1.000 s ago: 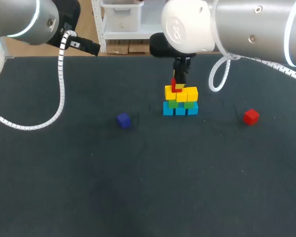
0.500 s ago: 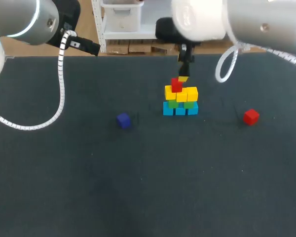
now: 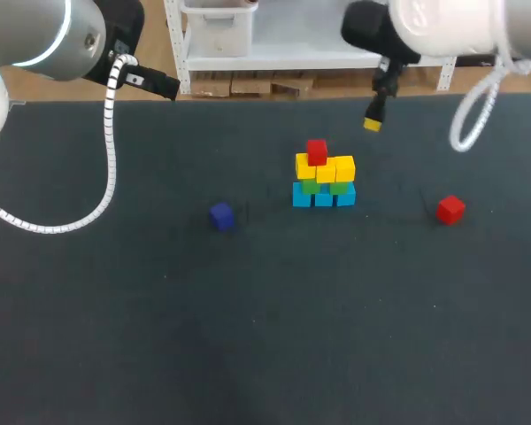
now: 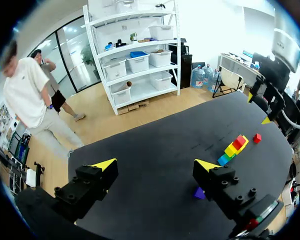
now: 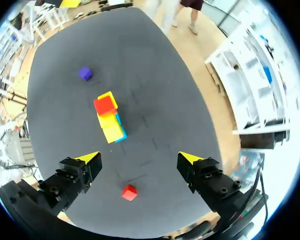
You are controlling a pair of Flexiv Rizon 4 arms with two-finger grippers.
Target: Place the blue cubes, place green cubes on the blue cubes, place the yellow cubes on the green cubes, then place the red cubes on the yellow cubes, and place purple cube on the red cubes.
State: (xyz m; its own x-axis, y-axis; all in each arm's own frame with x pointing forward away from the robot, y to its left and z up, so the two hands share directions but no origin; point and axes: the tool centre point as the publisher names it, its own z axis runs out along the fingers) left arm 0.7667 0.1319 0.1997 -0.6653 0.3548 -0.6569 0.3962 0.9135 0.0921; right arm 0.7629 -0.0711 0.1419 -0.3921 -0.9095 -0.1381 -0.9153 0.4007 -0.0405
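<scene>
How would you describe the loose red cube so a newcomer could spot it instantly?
Find the colourful stack near the middle of the dark table. In the head view, the loose red cube lies to the stack's right, alone on the tabletop. The other red cube sits on top of the stack, and the purple cube lies left of it.

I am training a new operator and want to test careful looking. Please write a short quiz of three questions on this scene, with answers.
1. True or false: the right gripper is shut on a red cube.
2. How many red cubes rest on the stack? A none, B one, C two.
3. What colour is the lone cube on the left arm's side of the stack?
Key: 1 false, it is open. 2 B, the top red cube. 3 purple.
</scene>
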